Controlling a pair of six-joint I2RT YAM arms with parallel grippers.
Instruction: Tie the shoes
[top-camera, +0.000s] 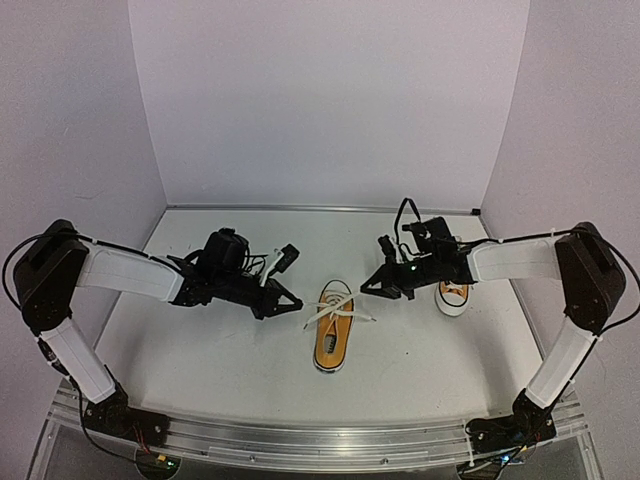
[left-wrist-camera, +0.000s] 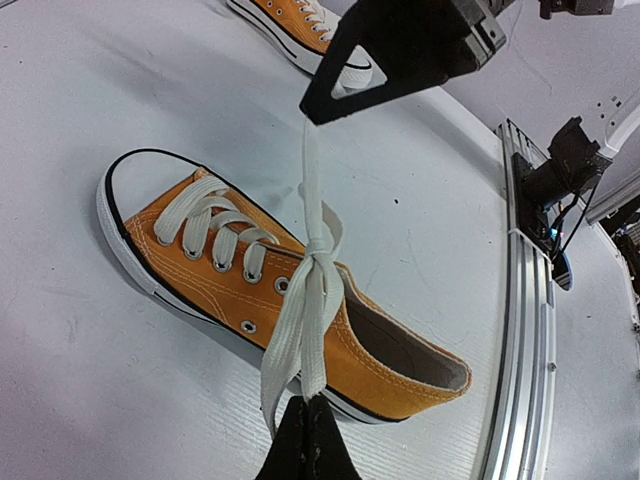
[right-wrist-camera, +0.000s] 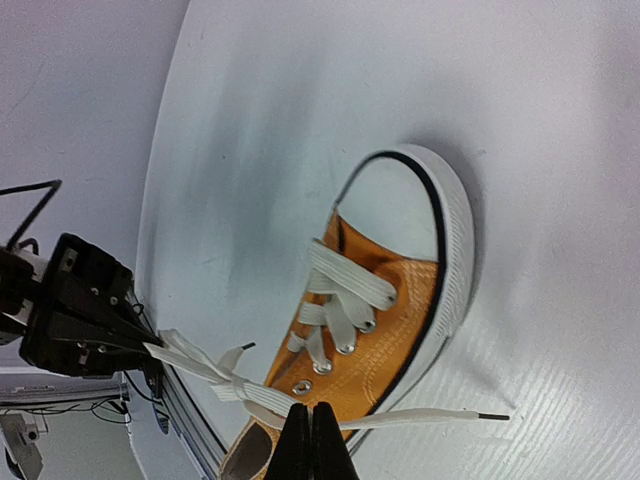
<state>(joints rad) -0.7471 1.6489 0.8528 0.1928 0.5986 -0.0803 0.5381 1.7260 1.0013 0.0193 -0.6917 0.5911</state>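
Observation:
One orange-yellow shoe lies mid-table with its toe toward the far edge; it also shows in the left wrist view and the right wrist view. Its white laces cross in a knot over the tongue. My left gripper is shut on a lace loop left of the shoe. My right gripper is shut on the other lace strand to the right. Both strands are stretched out from the knot. The second shoe sits behind my right arm, partly hidden.
A loose lace end with a dark tip lies on the table beside the shoe. An aluminium rail runs along the near edge. White walls close in the back and both sides.

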